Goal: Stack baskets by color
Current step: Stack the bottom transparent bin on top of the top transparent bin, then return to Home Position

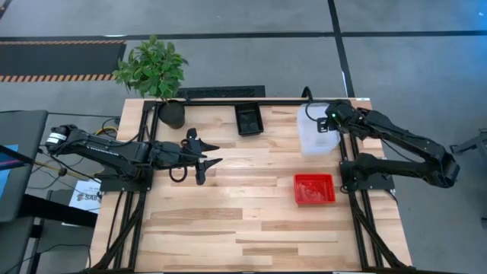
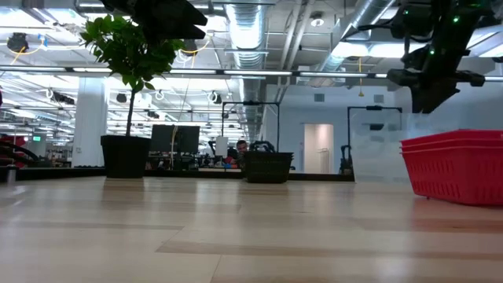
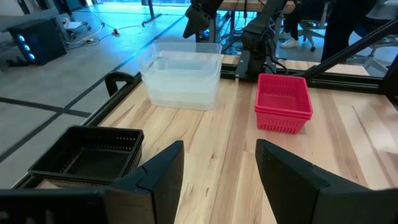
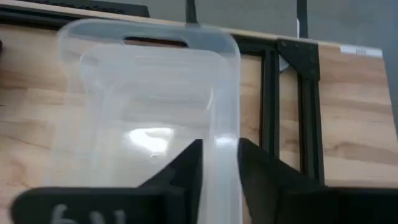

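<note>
Baskets sit in three piles: clear stack [image 1: 316, 135] at the far right corner, red stack [image 1: 314, 189] nearer me on the right, black stack [image 1: 249, 119] at the far middle; I can't count layers in any pile. My right gripper [image 4: 217, 162] straddles the clear stack's side wall, a finger on each side; whether it's pinching or letting go I can't tell. My left gripper [image 1: 209, 153] hangs open and empty mid-table, pointing right, with the black stack beyond it toward the far edge.
</note>
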